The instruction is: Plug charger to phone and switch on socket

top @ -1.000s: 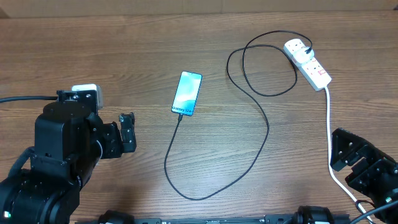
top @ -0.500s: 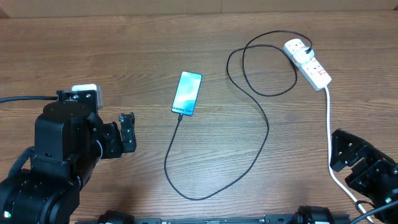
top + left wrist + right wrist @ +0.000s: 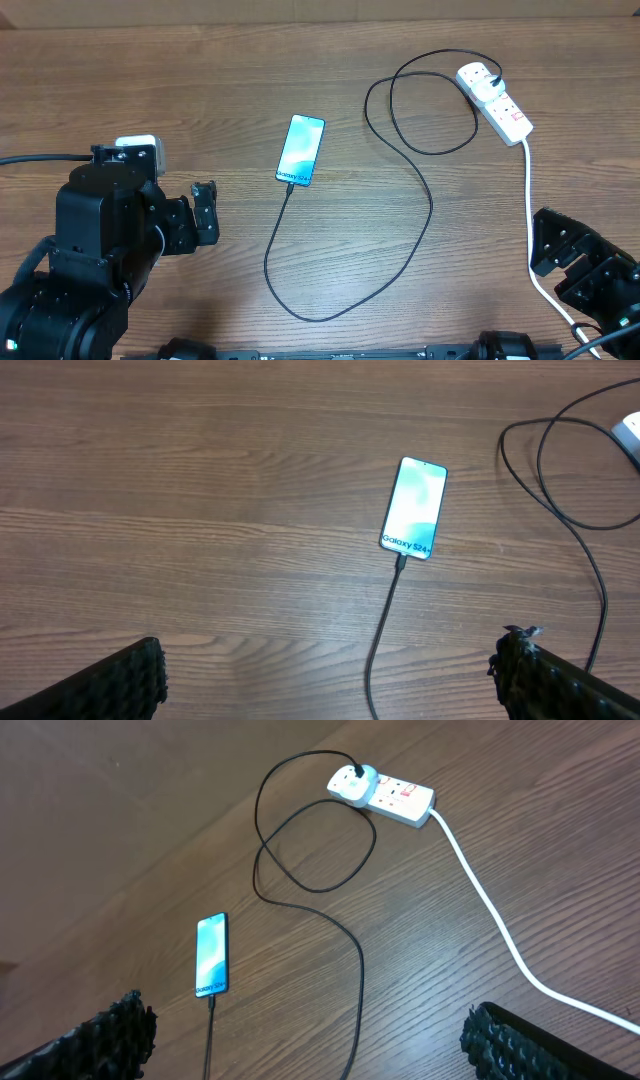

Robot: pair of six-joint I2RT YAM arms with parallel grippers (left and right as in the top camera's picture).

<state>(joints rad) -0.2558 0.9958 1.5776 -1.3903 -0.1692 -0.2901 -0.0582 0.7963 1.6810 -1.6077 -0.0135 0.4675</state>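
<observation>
The phone (image 3: 301,151) lies flat mid-table, its turquoise screen lit (image 3: 414,508) (image 3: 211,955). The charger (image 3: 425,215), a thin black cable, has its tip (image 3: 401,563) against the phone's bottom edge. From there it loops toward me, then back to its plug (image 3: 478,75) seated in the white socket (image 3: 497,103) (image 3: 392,793) at the far right. My left gripper (image 3: 330,682) (image 3: 205,212) stands open, left of the phone, with nothing between its fingers. My right gripper (image 3: 325,1045) is open and empty, well short of the socket.
The socket's thick white cord (image 3: 530,200) runs down the right side, past my right arm (image 3: 590,275), and off the near edge. A white block (image 3: 137,150) sits on my left arm. The table's far edge (image 3: 300,14) lies behind the socket.
</observation>
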